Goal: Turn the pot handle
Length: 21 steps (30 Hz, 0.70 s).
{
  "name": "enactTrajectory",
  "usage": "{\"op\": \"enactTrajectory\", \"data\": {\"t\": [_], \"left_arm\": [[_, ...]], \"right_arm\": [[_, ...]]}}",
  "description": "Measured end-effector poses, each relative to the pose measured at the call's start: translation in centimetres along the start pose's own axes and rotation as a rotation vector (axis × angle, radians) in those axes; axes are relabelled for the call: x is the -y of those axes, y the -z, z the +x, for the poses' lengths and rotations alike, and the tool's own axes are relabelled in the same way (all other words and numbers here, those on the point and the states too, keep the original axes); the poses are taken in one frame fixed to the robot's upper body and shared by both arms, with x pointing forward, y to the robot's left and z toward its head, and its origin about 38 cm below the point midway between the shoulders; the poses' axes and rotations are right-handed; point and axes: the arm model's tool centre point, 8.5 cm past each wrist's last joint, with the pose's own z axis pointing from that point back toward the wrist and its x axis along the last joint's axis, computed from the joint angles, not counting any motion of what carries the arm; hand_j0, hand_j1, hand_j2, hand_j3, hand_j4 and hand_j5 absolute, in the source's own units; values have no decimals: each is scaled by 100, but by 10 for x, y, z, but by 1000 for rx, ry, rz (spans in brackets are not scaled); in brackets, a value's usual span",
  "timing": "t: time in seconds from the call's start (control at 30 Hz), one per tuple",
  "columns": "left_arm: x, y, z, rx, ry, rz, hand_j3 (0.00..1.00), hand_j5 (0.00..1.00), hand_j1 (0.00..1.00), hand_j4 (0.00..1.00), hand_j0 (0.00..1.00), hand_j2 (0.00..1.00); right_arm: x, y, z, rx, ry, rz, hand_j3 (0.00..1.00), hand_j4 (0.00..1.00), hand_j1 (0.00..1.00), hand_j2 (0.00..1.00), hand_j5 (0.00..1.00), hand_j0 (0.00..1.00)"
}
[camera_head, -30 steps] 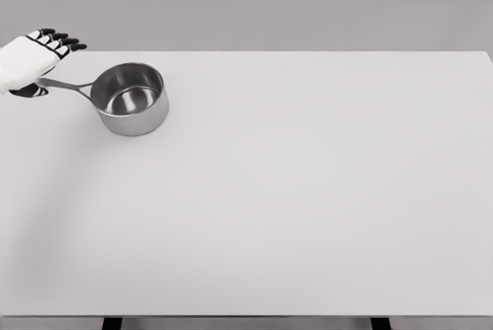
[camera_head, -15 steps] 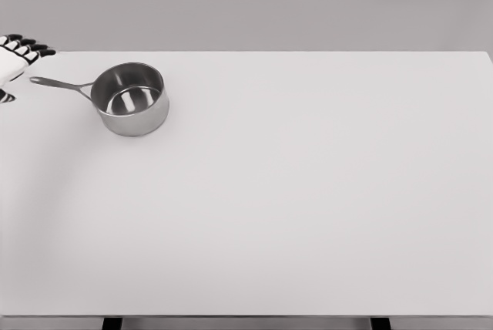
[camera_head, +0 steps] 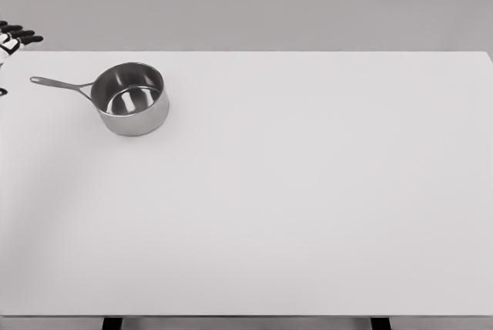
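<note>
In the head view, a steel pot (camera_head: 131,99) stands upright on the white table (camera_head: 308,207), near the far left corner and set a little in from the far edge. It is open-topped and holds nothing: the shiny inner wall and the flat bottom show bare, with a bright reflection across the base. Its thin handle (camera_head: 60,83) runs out from the rim toward the table's left edge, angled slightly toward the far side, and its rounded tip ends just short of that edge with nothing touching it. The left hand (camera_head: 14,37) shows only as a few dark fingertips (camera_head: 29,38) and a bit of white casing at the picture's left border, beyond the far left corner and apart from the handle; the fingers point out straight and side by side, released, gripping nothing. A small dark piece of the same hand peeks in lower down at the left border. Between pot and far edge lies a narrow strip of bare surface; toward the near edge and the right edge the tabletop stretches wide and flat. Two dark table legs (camera_head: 112,323) show under the near edge.
</note>
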Motion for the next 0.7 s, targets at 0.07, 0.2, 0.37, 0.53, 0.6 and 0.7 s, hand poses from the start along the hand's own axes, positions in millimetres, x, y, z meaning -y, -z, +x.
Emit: {"op": "enactTrajectory", "data": {"t": [0.07, 0.2, 0.37, 0.53, 0.6, 0.7], "left_arm": [[3, 0, 14, 39, -25, 9, 100, 100, 100, 100, 100, 100], [-40, 10, 53, 179, -34, 128, 100, 100, 100, 100, 100, 100], [-71, 4, 98, 334, -34, 192, 100, 100, 100, 100, 100, 100], [-67, 20, 148, 450, -115, 260, 100, 100, 100, 100, 100, 100], [-61, 25, 159, 470, -145, 272, 100, 100, 100, 100, 100, 100], [-52, 27, 171, 491, -178, 270, 100, 100, 100, 100, 100, 100]], "right_arm": [[0, 0, 0, 0, 0, 0, 100, 100, 100, 100, 100, 100], [0, 0, 0, 0, 0, 0, 100, 100, 100, 100, 100, 100], [0, 0, 0, 0, 0, 0, 100, 100, 100, 100, 100, 100], [0, 0, 0, 0, 0, 0, 100, 100, 100, 100, 100, 100], [0, 0, 0, 0, 0, 0, 100, 100, 100, 100, 100, 100], [0, 0, 0, 0, 0, 0, 100, 100, 100, 100, 100, 100]]}}
